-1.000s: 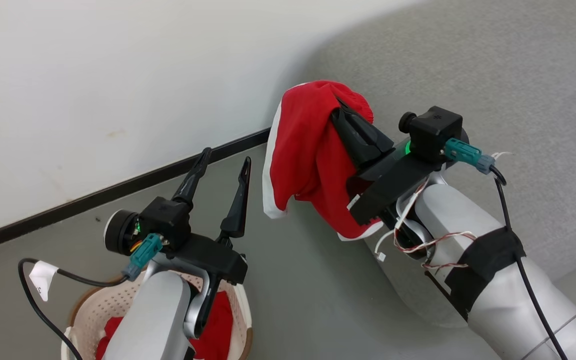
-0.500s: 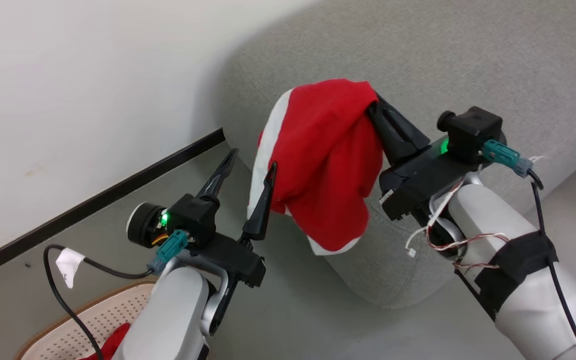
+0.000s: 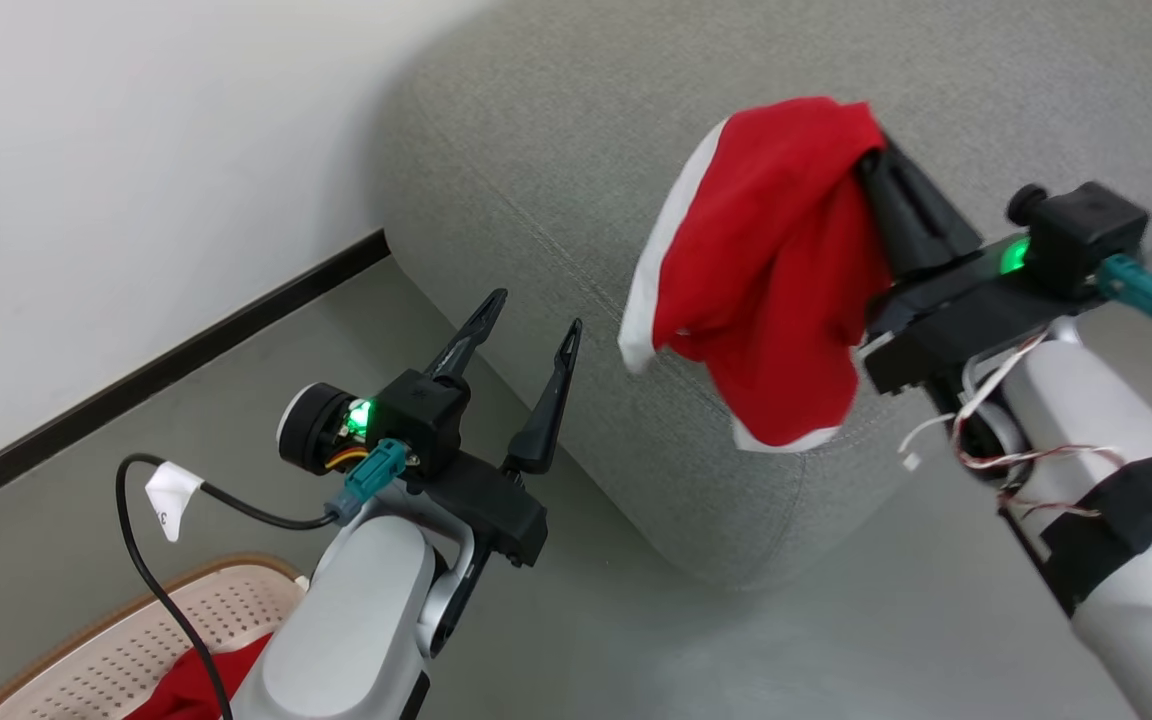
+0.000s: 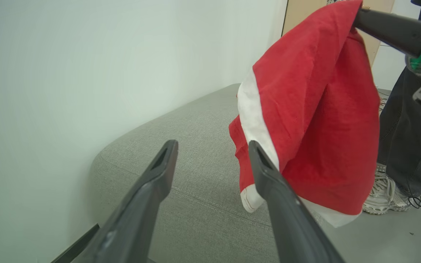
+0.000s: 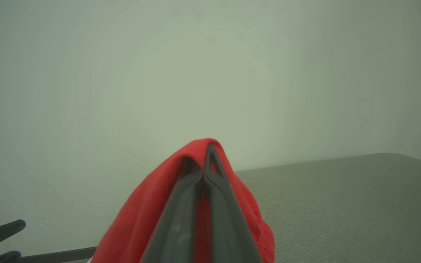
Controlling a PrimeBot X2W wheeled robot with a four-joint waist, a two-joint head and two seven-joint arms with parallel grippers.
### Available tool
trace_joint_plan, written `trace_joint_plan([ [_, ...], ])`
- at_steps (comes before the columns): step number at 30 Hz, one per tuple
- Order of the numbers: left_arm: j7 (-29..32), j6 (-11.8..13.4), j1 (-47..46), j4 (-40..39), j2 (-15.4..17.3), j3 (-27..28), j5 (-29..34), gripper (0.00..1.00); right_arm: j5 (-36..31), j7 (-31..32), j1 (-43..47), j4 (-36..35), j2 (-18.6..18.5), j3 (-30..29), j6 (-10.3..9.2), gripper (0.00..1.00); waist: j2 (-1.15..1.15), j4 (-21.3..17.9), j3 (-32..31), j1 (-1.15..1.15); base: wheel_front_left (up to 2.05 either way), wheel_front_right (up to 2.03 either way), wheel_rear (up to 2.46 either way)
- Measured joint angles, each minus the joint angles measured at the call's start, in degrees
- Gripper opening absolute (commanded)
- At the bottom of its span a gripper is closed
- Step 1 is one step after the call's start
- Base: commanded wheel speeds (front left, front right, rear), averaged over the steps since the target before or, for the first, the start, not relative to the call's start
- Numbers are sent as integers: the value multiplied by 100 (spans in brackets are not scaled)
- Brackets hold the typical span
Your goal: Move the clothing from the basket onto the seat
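Note:
My right gripper (image 3: 874, 160) is shut on a red jersey with white trim (image 3: 766, 290), which hangs in the air over the near corner of the grey seat (image 3: 556, 150). In the right wrist view the closed fingers (image 5: 196, 204) are wrapped in the red cloth (image 5: 141, 226), with the seat (image 5: 342, 204) beyond. My left gripper (image 3: 536, 312) is open and empty, raised in the air beside the seat's corner. From the left wrist, the open gripper (image 4: 212, 146) points at the seat (image 4: 196, 117) and the hanging jersey (image 4: 320, 120). The basket (image 3: 86, 660) sits at the lower left with red clothing (image 3: 186, 690) inside.
A pale wall with a black baseboard (image 3: 156, 375) runs behind the seat and basket. The floor is grey. A person's dark trouser leg (image 4: 408, 138) and a sneaker (image 4: 382, 190) stand past the seat's far side.
The head camera has swung toward the seat, so the basket has slid to the picture's corner. My right gripper has carried the jersey from the seat's edge to over its corner. The left gripper stays open.

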Motion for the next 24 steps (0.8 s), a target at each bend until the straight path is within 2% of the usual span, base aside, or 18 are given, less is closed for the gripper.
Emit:
trace_joint_plan([
  [9,0,-45,1,100,-2,-35,-103,100,-34,0,-414,185,-514,-681,-40,0,0,10,201,0,52,52,52],
  [16,0,-45,4,100,3,-32,-112,100,-22,0,-920,503,-683,-1016,-31,0,0,39,422,0,0,0,0],
  [19,0,-41,10,74,19,-9,-112,100,-8,-1,-1212,848,-759,-1161,-5,0,0,61,586,0,0,0,0],
  [24,0,15,23,20,202,83,-109,100,42,0,-1560,1277,-758,-1312,15,0,0,96,811,1,0,0,0],
])
